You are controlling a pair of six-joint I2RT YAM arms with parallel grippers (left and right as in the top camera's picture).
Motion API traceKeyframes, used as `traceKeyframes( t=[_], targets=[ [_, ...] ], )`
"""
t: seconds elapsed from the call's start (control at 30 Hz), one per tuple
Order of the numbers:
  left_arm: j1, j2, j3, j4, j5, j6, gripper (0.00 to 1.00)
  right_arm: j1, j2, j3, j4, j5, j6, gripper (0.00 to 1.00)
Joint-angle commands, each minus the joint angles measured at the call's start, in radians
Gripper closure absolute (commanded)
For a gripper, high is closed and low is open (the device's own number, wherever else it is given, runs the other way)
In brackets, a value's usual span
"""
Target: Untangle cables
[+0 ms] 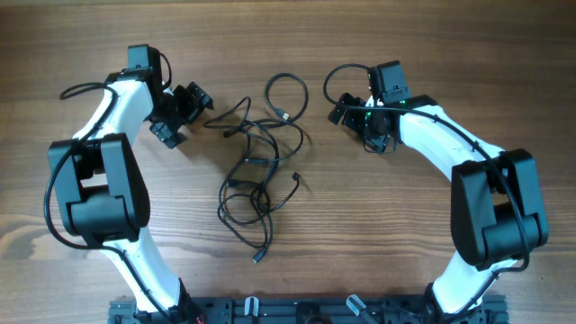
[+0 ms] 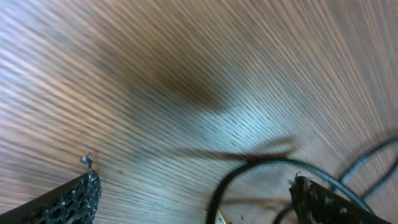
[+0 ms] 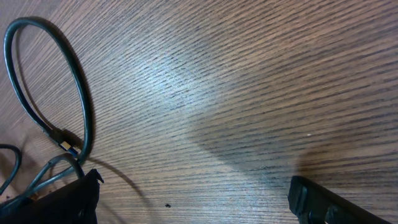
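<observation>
The cables [image 1: 256, 171] are lying as a loose, knotted clump in the middle of the table [image 1: 432, 45], between the two arms, and are being touched by neither.

The left end effector [image 1: 184, 112] is being held spread wide just off the clump's upper left edge, and nothing is being pinched. In the left wrist view its fingers [image 2: 68, 199] are being shown far apart over bare wood, with one cable arc [image 2: 249, 167] lying close to the right-hand finger.

The right end effector [image 1: 346, 115] is likewise being held spread and empty, near the round loop [image 1: 286, 94] at the clump's upper right. In the right wrist view a loop with a small plug [image 3: 65, 140] is being shown beside one finger, while the other finger [image 3: 323, 202] is standing over bare wood.

The task is being judged as hardly begun. No cord is lying apart from the others, and several are crossing one another in the middle. Only plug ends [image 1: 258, 258] are sticking out at the bottom and at the right side. Every step is being left to do: a free end or loop is to be gripped, drawn clear of the crossings, and each cord laid out separately.
</observation>
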Motion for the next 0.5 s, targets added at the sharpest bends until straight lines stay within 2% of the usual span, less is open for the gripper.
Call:
traceKeyframes(
  t=[0.0, 0.2, 0.33, 0.4, 0.47],
  targets=[
    [-0.012, -0.093, 0.008, -0.020, 0.074, 0.111, 0.00, 0.000, -0.020, 0.003, 0.003, 0.018, 0.010, 0.00],
    [-0.094, -0.220, 0.008, -0.071, 0.075, 0.133, 0.00, 0.000, -0.020, 0.003, 0.003, 0.018, 0.011, 0.00],
    [-0.180, -0.225, 0.005, -0.112, 0.069, 0.115, 0.00, 0.000, -0.020, 0.003, 0.003, 0.018, 0.011, 0.00],
    [-0.237, -0.213, -0.005, -0.113, 0.005, 0.061, 0.00, 0.000, -0.020, 0.003, 0.003, 0.018, 0.011, 0.00],
    [-0.297, -0.198, -0.016, -0.116, -0.118, -0.041, 0.00, 0.000, -0.020, 0.003, 0.003, 0.018, 0.010, 0.00]
  ],
)
